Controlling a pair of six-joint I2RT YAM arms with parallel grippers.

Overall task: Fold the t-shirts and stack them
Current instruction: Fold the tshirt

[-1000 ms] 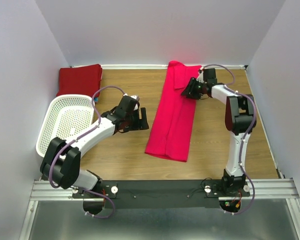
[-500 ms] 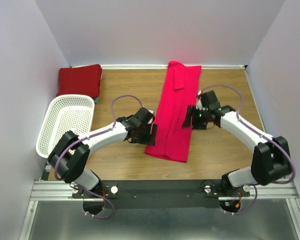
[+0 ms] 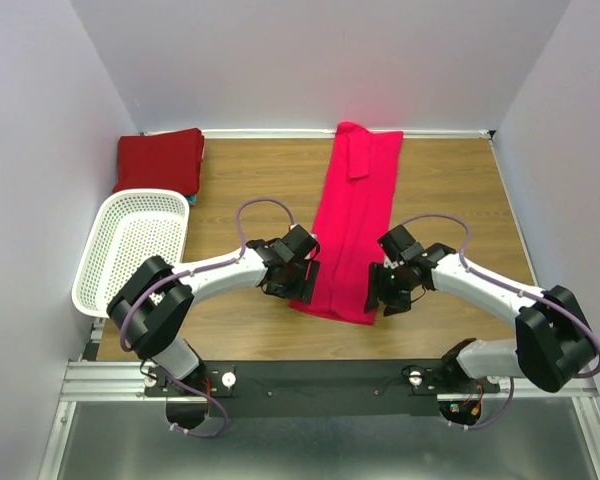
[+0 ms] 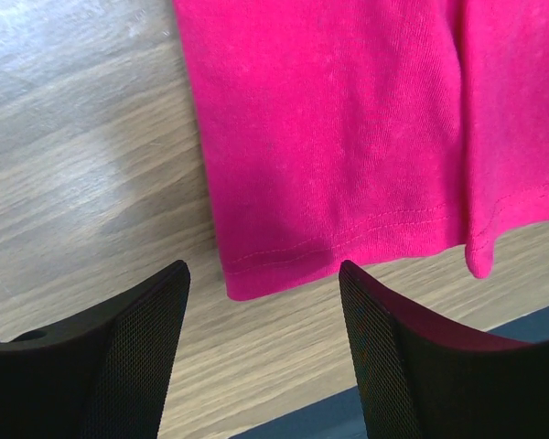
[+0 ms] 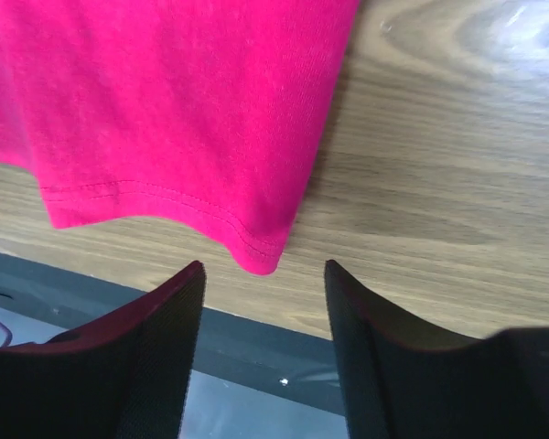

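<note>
A bright crimson-pink t-shirt [image 3: 352, 225] lies folded into a long strip down the middle of the table. My left gripper [image 3: 302, 283] is open at its near left corner [image 4: 247, 274], the hem just beyond the fingertips. My right gripper [image 3: 390, 293] is open at its near right corner [image 5: 261, 256]. Neither holds the cloth. A darker red t-shirt [image 3: 160, 160] lies folded at the far left, with a teal edge [image 3: 191, 199] showing under it.
A white perforated basket [image 3: 130, 250] stands at the left, near the left arm. The table's near edge and the dark rail [image 3: 330, 380] lie just below both grippers. Walls close the back and sides.
Both grippers have moved toward me along the pink shirt, from its far and middle parts to its near corners. The shirt has not moved.
</note>
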